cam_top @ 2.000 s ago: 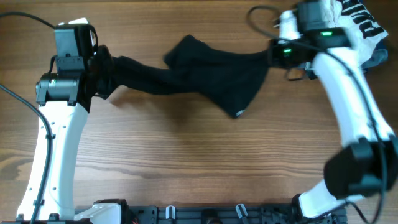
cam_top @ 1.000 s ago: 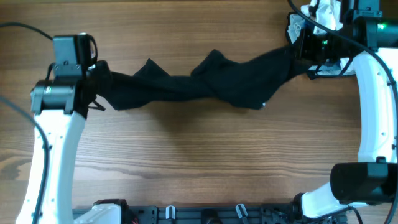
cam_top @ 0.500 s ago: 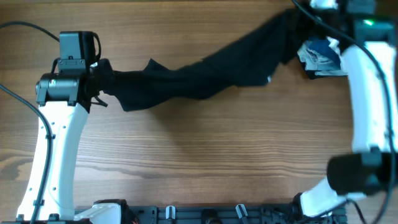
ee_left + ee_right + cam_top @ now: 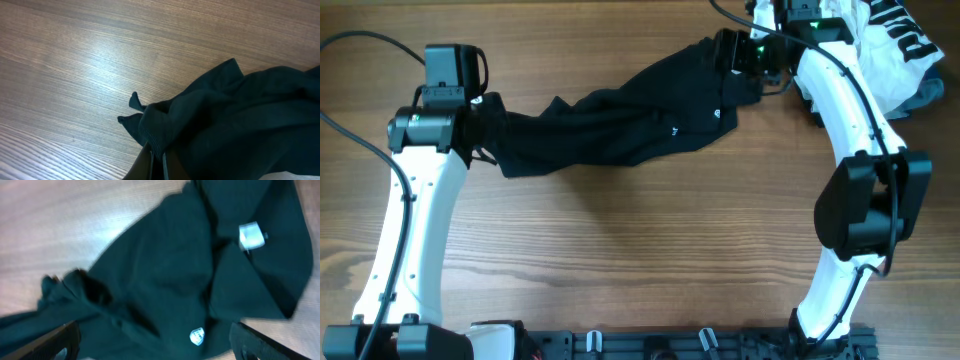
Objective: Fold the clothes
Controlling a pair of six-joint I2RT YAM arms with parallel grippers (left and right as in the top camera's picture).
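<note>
Pale brown wood grain runs across the worktop [image 4: 620, 260], and along its far half the black garment [image 4: 620, 125] lies strung out in a rumpled band — one end at the left pincer [image 4: 485, 132], the other spreading wider beneath the right pincer [image 4: 732, 55]; the cloth rests on the wood along most of its length, creased and bunched in the middle; the left pincer is clamped on the garment's left end, and in the left wrist view a ribbed hem is gathered right at its closed fingers at the bottom of the frame, with a small twisted tip of fabric poking out onto bare wood beside it; the right pincer hangs over the garment's right end with its jaws wide apart, holding nothing — in the right wrist view its dark fingers [image 4: 55, 342] show at the two lower corners, and the cloth lies loose below the gap between them; in that same view a small white logo [image 4: 196, 336] sits near the lower edge of the fabric, and a pale square label [image 4: 251, 235] shows higher up among the folds; at the far right corner of the worktop lies a heap of white, black-lettered and light-blue clothes [image 4: 895, 45], with the right arm [image 4: 850, 110] crossing between it and the black garment.
</note>
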